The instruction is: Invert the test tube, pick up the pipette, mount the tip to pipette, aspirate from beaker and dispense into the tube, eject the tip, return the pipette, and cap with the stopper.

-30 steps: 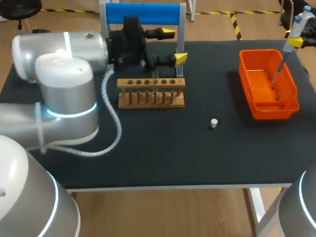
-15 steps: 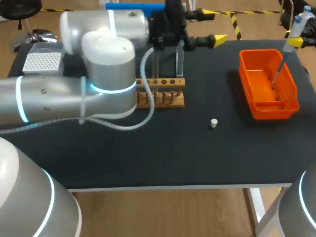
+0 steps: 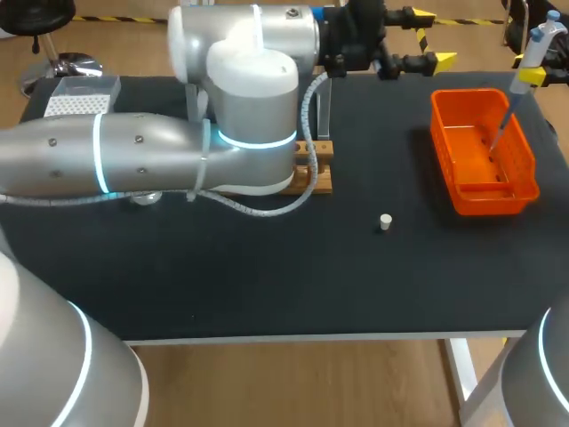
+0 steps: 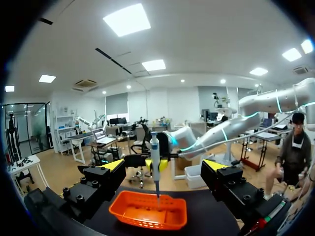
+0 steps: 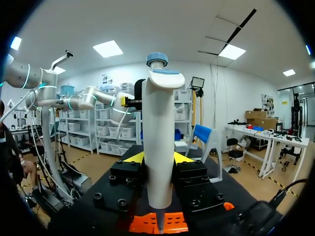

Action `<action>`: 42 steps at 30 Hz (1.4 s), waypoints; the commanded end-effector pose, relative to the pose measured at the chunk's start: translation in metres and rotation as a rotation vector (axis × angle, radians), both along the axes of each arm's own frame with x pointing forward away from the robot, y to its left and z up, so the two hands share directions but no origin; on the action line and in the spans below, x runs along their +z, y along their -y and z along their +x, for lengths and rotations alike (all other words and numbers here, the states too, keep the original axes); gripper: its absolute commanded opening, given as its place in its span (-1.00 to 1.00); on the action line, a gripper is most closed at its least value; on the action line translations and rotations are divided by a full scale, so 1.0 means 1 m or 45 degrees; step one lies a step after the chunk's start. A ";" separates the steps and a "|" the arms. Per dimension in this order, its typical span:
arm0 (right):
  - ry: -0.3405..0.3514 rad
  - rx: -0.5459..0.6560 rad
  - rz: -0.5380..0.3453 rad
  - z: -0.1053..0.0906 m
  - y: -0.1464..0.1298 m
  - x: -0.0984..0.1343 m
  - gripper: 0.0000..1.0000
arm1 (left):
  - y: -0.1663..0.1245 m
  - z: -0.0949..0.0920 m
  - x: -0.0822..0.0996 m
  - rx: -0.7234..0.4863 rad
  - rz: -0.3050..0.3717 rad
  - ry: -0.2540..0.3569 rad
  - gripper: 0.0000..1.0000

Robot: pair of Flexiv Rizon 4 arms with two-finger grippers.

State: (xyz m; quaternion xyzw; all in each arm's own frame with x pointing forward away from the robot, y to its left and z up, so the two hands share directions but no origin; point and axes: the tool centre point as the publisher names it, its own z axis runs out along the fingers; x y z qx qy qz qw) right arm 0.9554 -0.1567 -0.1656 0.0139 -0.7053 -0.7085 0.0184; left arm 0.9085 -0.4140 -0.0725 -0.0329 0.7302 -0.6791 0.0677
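Right wrist view: the right gripper [image 5: 158,158] clamps a white, blue-capped plastic pipette [image 5: 158,123], long axis vertical, above the orange plastic basket [image 5: 147,223] directly beneath; the left gripper [image 3: 435,38], fingers apart, faces it.

Pipette: your white pipette with a blue cap [image 3: 533,44] is held nearly upright by the right gripper at 2 o'clock above the black table [image 3: 267,285], thin end down over the orange plastic basket [image 3: 493,203].
Stopper: the small white cylindrical stopper [image 3: 385,221] sits alone at 8 o'clock from that basket.
Rack: you see only the right end of the wooden test-tube rack [image 3: 318,171], at 12 o'clock from the table's middle.
Tip box: the white perforated tip box [image 3: 80,96] lies at 10 o'clock.
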 end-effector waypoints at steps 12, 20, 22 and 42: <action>0.001 0.001 -0.003 0.000 0.000 0.000 -1.00 | 0.014 0.002 -0.004 0.012 -0.014 0.004 1.00; 0.001 0.001 -0.003 0.000 0.000 0.000 -1.00 | 0.014 0.002 -0.004 0.012 -0.014 0.004 1.00; 0.001 0.001 -0.003 0.000 0.000 0.000 -1.00 | 0.014 0.002 -0.004 0.012 -0.014 0.004 1.00; 0.001 0.001 -0.003 0.000 0.000 0.000 -1.00 | 0.076 0.050 -0.005 0.011 0.037 -0.016 1.00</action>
